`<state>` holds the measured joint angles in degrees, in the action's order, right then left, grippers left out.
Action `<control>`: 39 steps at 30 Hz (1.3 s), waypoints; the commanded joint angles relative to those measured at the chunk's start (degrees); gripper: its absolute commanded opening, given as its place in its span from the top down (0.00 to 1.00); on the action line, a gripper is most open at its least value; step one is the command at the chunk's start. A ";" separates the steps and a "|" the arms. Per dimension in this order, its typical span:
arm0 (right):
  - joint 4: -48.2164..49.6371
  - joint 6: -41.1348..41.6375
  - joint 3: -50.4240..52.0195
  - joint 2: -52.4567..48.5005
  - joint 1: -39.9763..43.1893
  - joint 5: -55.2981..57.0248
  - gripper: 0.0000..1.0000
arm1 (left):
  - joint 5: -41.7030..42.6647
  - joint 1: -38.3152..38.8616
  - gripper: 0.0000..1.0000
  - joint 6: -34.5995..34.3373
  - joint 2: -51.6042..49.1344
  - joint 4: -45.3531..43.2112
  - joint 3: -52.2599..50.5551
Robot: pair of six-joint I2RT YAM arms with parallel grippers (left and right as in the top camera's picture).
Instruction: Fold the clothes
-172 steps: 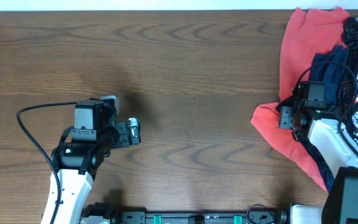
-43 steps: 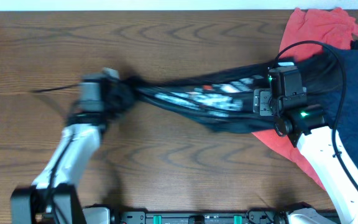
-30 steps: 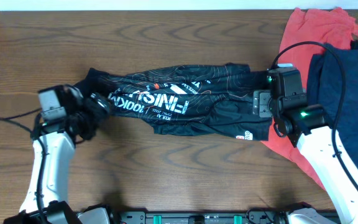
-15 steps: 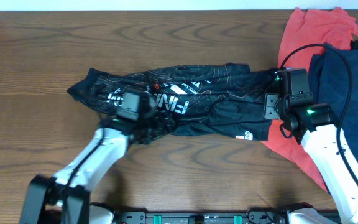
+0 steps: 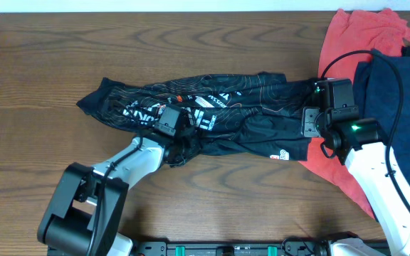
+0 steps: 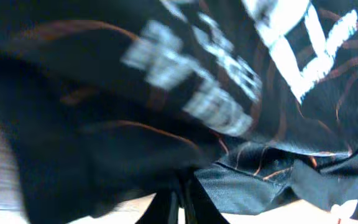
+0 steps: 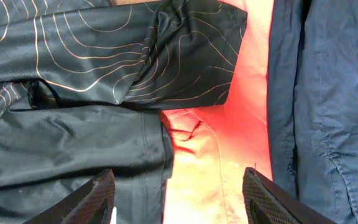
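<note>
From overhead, the black jersey [image 5: 219, 114] lies stretched sideways across the middle of the wooden worktop [image 5: 212, 43], rumpled, its white lettering [image 5: 144, 112] facing up. Its right end overlaps the edge of a coral-red shirt [image 5: 354, 35] at the worktop's right side. A navy-blue garment [image 5: 397, 92] lies on top of that shirt. The left gripper [image 5: 182, 146] is down on the jersey's near edge, left of the jersey's middle, with dark cloth bunched around it. The right gripper [image 5: 306, 122] sits over the jersey's right end, just where the black cloth meets the red.

The left wrist view is blurred and filled almost entirely by the jersey [image 6: 104, 155], with large white letters and thin orange contour lines running over its folds. A dark shape at the bottom centre sits against the cloth. The left jaws are closed.

In the right wrist view, the right gripper [image 7: 178, 177] has its jaws spread wide apart with nothing between them. Below them, a fold of the jersey [image 7: 104, 62] lies over the coral-red shirt [image 7: 229, 143]. The navy-blue garment [image 7: 328, 93] fills the right side of the view.
</note>
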<state>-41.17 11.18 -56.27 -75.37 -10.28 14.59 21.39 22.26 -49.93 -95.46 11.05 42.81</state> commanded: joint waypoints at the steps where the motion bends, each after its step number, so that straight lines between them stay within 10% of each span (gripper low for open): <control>1: -0.07 0.76 -0.17 -0.28 0.46 0.07 0.36 | -3.74 -4.46 0.94 0.98 0.61 3.61 -1.46; 18: -3.30 0.42 -0.15 -1.60 4.20 -0.13 0.46 | -13.35 -44.59 0.88 14.36 26.25 23.89 -1.27; 21: -3.63 0.39 -0.09 -3.76 5.14 -2.43 0.62 | -9.16 -45.27 0.50 14.36 26.88 28.20 -1.27; 28: -3.41 0.81 -0.09 -11.93 7.65 -10.14 0.83 | -2.36 -40.35 0.49 14.38 26.21 40.48 -1.36; 39: -3.65 0.33 -0.09 -20.68 8.20 -22.67 0.82 | -2.58 -28.22 0.49 11.30 26.05 38.51 -6.29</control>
<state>-44.58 11.57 -56.27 -94.65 -2.35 -2.76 18.35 -7.51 -36.49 -69.01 50.70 39.22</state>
